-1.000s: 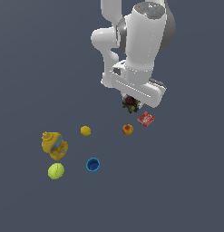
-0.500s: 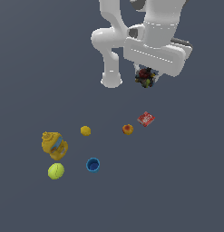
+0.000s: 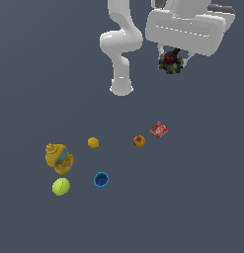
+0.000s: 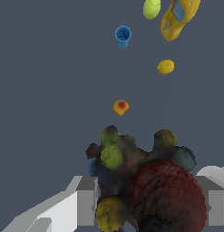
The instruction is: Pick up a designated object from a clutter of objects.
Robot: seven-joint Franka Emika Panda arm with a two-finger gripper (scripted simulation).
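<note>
The designated object (image 3: 171, 62) is a dark lumpy thing with red and yellow-green flecks, held high above the floor. My gripper (image 3: 172, 61) is shut on it, under the white hand. In the wrist view the designated object (image 4: 147, 186) fills the space between the two grey fingers (image 4: 86, 201). The clutter of objects lies far below: a red flat box (image 3: 159, 130), an orange fruit (image 3: 139, 141), a yellow fruit (image 3: 93, 143), a blue cup (image 3: 101, 179), a yellow jug-like bottle (image 3: 59, 158) and a yellow-green ball (image 3: 61, 187).
The arm's white base (image 3: 121, 89) stands on the dark floor behind the clutter. The wrist view shows the orange fruit (image 4: 120, 107), yellow fruit (image 4: 165, 67), blue cup (image 4: 123, 36), ball (image 4: 152, 8) and bottle (image 4: 178, 17).
My gripper has risen from just above the floor, carrying the dark object up and toward the exterior view's right. The items on the floor have stayed put.
</note>
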